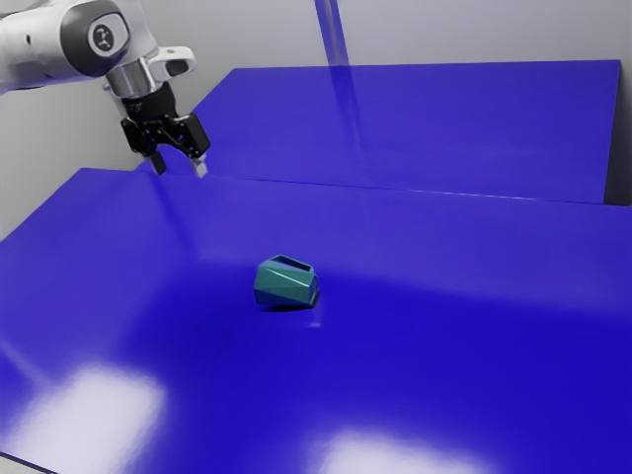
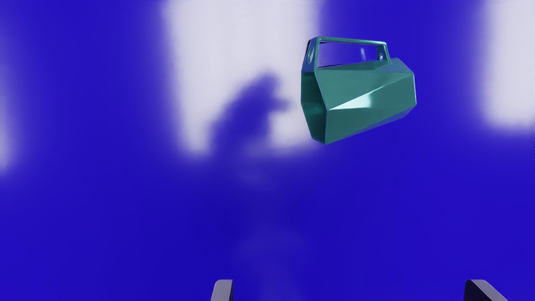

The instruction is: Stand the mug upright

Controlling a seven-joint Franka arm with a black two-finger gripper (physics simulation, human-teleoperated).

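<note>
My gripper (image 1: 180, 168) hangs above the table's far-left part in the exterior view, well apart from the mug. The green, faceted mug (image 1: 285, 283) lies on its side near the middle of the blue table. In the wrist view the mug (image 2: 368, 98) shows its dark open mouth at one end and its angular handle along one side. The gripper (image 2: 349, 290) stands open there, its two fingertips wide apart with nothing between them.
The glossy blue table (image 1: 444, 375) carries bright reflections near its front edge in the exterior view. Behind it is another blue surface (image 1: 474, 128), with a pale wall (image 1: 474, 30) beyond.
</note>
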